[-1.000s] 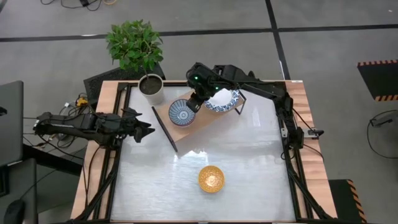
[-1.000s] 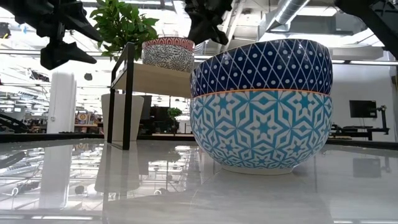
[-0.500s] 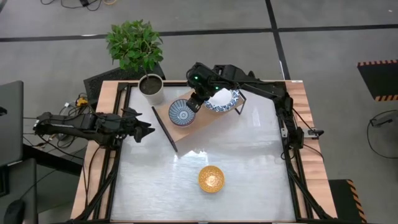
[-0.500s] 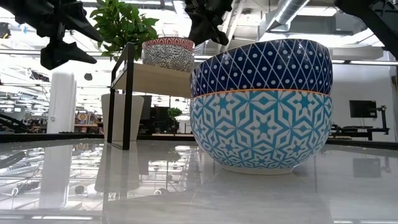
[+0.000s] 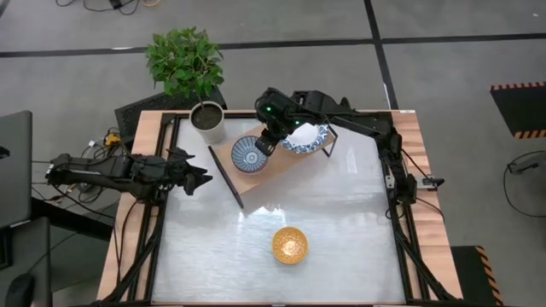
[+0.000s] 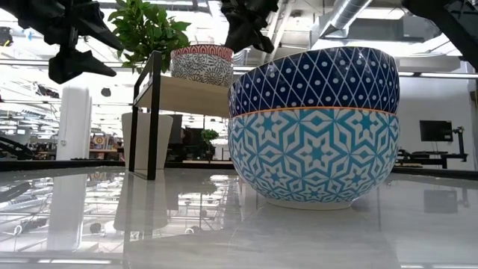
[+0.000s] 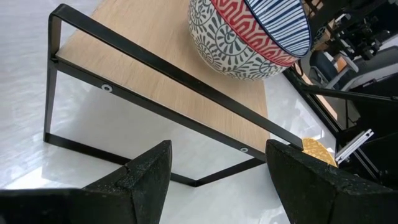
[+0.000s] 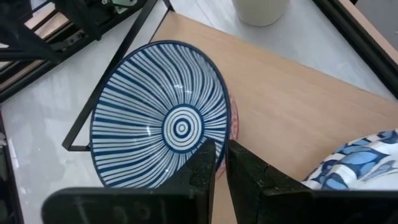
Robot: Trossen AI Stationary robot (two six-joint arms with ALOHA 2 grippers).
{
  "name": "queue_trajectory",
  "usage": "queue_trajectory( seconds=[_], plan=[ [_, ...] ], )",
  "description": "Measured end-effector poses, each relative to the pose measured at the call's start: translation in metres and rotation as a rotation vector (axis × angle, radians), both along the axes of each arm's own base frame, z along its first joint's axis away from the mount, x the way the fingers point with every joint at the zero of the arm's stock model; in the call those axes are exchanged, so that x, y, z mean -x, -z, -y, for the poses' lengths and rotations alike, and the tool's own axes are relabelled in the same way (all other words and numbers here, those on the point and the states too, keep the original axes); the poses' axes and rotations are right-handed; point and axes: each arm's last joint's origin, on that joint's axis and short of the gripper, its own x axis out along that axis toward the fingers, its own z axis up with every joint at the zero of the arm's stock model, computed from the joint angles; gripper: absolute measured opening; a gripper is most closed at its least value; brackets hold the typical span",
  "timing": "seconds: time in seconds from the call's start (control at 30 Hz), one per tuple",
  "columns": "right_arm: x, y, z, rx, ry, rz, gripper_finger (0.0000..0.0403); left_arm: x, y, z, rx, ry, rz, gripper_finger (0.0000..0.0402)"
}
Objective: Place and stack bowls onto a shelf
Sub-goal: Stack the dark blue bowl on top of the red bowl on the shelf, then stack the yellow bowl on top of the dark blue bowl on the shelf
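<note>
The small bowl, blue radial stripes inside and a red band with grey pattern outside, stands on the wooden shelf at its left part. My right gripper is over the shelf at this bowl's right rim, shut on it. A wide blue-and-white bowl lies on the shelf's right end. A bowl with a yellow inside and blue patterned outside stands on the table near its front. My left gripper waits open left of the shelf. My right gripper pinches the small bowl's rim on the side toward the wide bowl, one finger inside and the other outside. The fingers come from above, slanting down. The bowl's base rests on the shelf's plank.
A white pot with dark soil stands at the table's far left, behind the shelf, with a leafy plant beyond it. The black frame rails run along the table's sides. Bare white table lies between the shelf and the yellow bowl.
</note>
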Motion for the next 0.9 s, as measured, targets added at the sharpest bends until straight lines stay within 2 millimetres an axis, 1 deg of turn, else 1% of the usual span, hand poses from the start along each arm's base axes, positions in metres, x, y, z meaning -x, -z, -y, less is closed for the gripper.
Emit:
queue_trajectory(
  seconds=[0.47, 0.53, 0.6, 0.7, 0.77, 0.8, 0.9],
  plan=[
    [-0.001, 0.0, 0.0, -0.001, 0.002, 0.004, 0.0063, 0.0, 0.0, 0.0, 0.0, -0.001, 0.001, 0.0246],
    [0.001, -0.004, -0.001, -0.011, 0.006, 0.017, 0.0063, 0.0, 0.0, 0.0, 0.0, -0.001, 0.0, 0.0246],
    [0.006, -0.015, -0.005, -0.005, 0.001, 0.043, 0.0063, 0.0, 0.0, 0.0, 0.0, -0.001, 0.001, 0.0246],
    [0.019, -0.038, -0.017, 0.0, -0.029, 0.106, 0.0063, 0.0, 0.0, 0.0, 0.0, -0.001, 0.001, 0.0246],
    [0.027, -0.048, -0.03, -0.027, -0.07, 0.12, 0.0063, 0.0, 0.0, 0.0, 0.0, -0.001, 0.002, 0.0246],
    [0.032, -0.051, -0.037, -0.044, -0.086, 0.106, 0.0063, 0.0, 0.0, 0.0, 0.0, -0.001, 0.002, 0.0246],
    [0.042, -0.052, -0.066, -0.088, -0.151, 0.021, 0.0069, 0.0, 0.0, 0.0, 0.001, 0.0, 0.002, 0.0246]
  ],
)
